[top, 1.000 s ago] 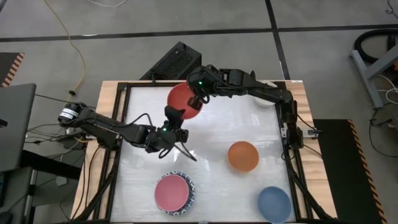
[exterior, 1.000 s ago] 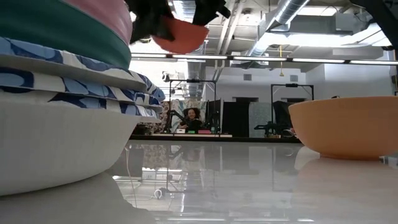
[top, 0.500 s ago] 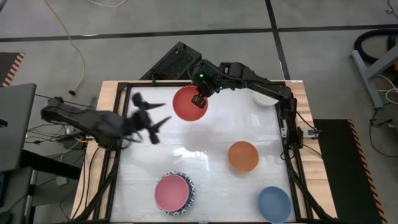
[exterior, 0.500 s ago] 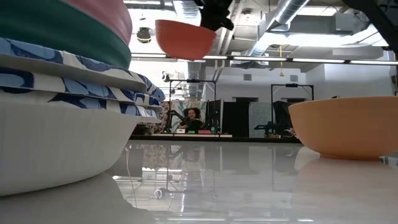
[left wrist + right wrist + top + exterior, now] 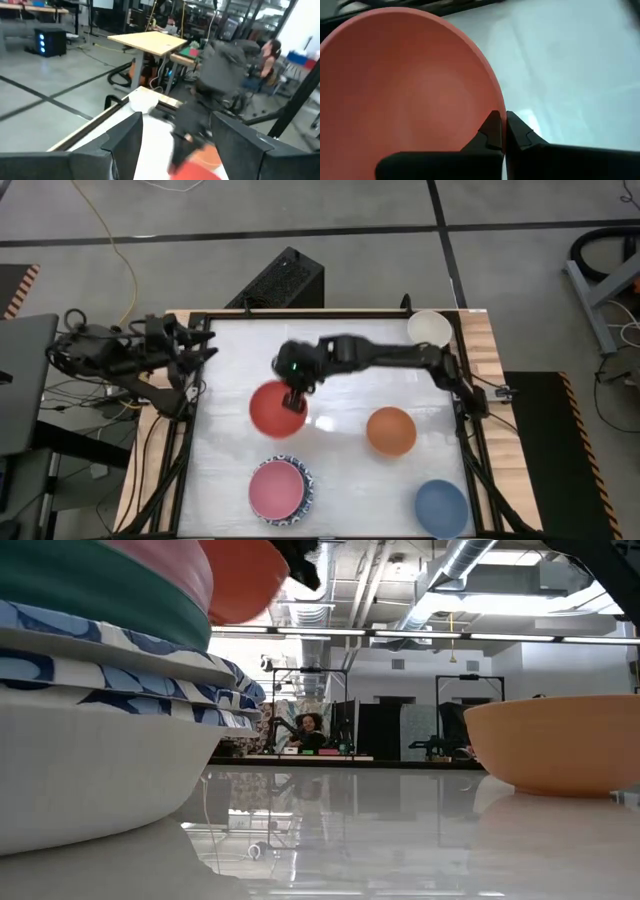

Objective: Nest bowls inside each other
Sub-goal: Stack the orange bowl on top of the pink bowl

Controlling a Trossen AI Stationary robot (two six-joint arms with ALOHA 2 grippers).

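A red bowl [image 5: 275,409] hangs over the table's middle left with my right gripper [image 5: 294,398] shut on it; the low view shows it high above the table [image 5: 245,580]. Near the front edge, a pink bowl [image 5: 275,489] sits nested in a green bowl [image 5: 90,590], which sits inside white blue-patterned bowls [image 5: 110,665]. An orange bowl [image 5: 390,430], a blue bowl [image 5: 441,507] and a cream bowl [image 5: 430,328] each rest on their bases on the table. My left gripper [image 5: 200,345] is open, drawn back over the table's far left edge. My right gripper pinches the red bowl's rim [image 5: 496,107] on the side toward the table's right, one finger [image 5: 491,132] inside the bowl and the other [image 5: 521,136] outside. The fingers slant down from the far side. The bowl is lifted clear of the table, mouth up.
The table's dark frame [image 5: 190,440] runs along its edges. Bare white table [image 5: 340,480] lies between the pink stack and the orange bowl. A black box [image 5: 283,280] stands beyond the far edge. A person sits far back in the room [image 5: 310,725].
My right gripper has carried the red bowl from the table's far middle toward the near edge and leftward, lower than before, still shut on its rim. My left arm has pulled back from the table's middle to the far left edge, rising and rolling its wrist.
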